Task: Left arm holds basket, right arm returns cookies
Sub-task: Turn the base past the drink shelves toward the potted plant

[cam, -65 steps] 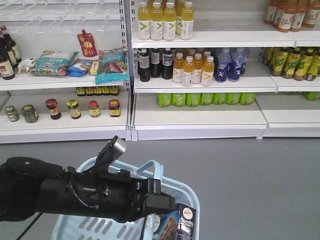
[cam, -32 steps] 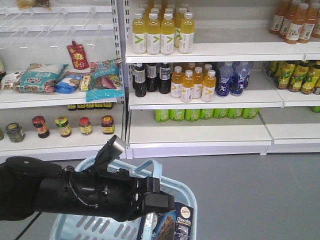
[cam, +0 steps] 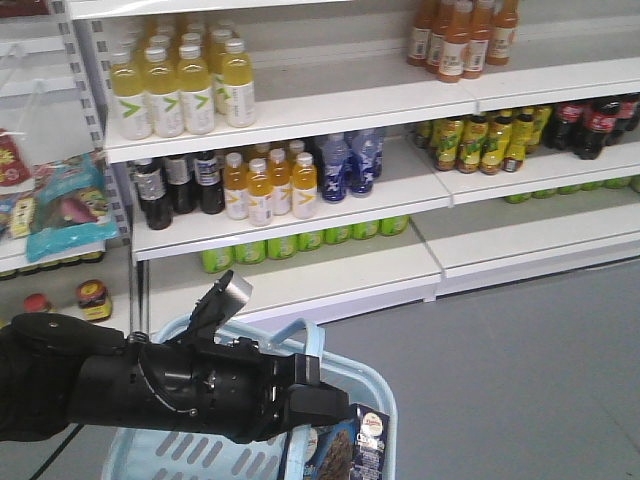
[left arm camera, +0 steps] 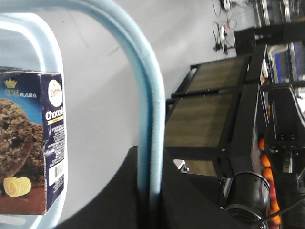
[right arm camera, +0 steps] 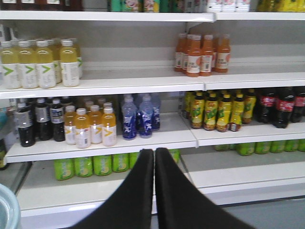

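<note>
My left arm (cam: 150, 390) reaches in from the left over the light blue basket (cam: 375, 380). The left gripper (cam: 308, 385) is shut on the basket's pale blue loop handle (left arm camera: 151, 109); in the left wrist view the black jaws (left arm camera: 150, 191) clamp it from both sides. The cookies (cam: 362, 447), a dark navy carton with a chocolate-cookie picture (left arm camera: 33, 143), stand inside the basket at its right side. My right gripper (right arm camera: 154, 151) is shut with nothing in it, pointing at the drink shelves. The right arm is out of the front view.
White store shelves fill the background: yellow-green bottles (cam: 180, 90) up top, orange bottles (cam: 455, 40), dark, orange and blue bottles (cam: 260, 185) mid-level, green cans (cam: 300, 240) low. Snack bags (cam: 65, 210) hang at far left. Grey floor (cam: 520, 370) lies between.
The shelves have slid left and tilted in the front view, so the base has turned right. The left arm, basket and cookies keep the same pose in the frame.
</note>
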Robot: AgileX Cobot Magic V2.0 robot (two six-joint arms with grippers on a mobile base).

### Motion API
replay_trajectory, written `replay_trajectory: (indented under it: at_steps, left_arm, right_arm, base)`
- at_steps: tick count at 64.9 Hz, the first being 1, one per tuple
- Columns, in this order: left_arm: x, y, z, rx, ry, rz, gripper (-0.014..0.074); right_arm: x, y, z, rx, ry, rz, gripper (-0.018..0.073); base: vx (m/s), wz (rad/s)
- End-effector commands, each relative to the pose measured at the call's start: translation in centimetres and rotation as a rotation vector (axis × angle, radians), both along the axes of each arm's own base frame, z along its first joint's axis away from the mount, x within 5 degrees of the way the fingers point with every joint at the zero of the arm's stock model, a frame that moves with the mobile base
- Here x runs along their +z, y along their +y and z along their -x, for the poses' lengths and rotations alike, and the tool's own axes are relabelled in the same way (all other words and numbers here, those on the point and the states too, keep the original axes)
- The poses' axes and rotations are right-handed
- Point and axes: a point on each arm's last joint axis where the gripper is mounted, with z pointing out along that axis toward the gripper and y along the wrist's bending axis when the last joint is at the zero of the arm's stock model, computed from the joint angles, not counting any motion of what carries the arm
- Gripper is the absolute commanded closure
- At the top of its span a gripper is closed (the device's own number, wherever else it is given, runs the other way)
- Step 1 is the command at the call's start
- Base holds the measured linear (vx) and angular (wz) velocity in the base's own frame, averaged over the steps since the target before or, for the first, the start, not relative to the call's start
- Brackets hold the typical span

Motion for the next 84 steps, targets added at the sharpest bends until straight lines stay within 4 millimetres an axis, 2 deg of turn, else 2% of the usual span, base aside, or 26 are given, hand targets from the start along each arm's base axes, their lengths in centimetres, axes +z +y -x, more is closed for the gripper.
replay_trajectory:
  at_steps: [1,84]
  left_arm:
    - [2.43,-0.4,-0.06,0.012,-0.013,0.125,0.0603]
    - [2.43,-0.4,-0.06,0.012,-0.013,0.125,0.0603]
  right_arm:
    - [0.63,0.01,0.05,0.0,-0.079,-0.003,0.0567]
    - [0.63,0.01,0.05,0.0,-0.079,-0.003,0.0567]
  base:
    - [0.19,-0.59]
    - [0.17,-0.62]
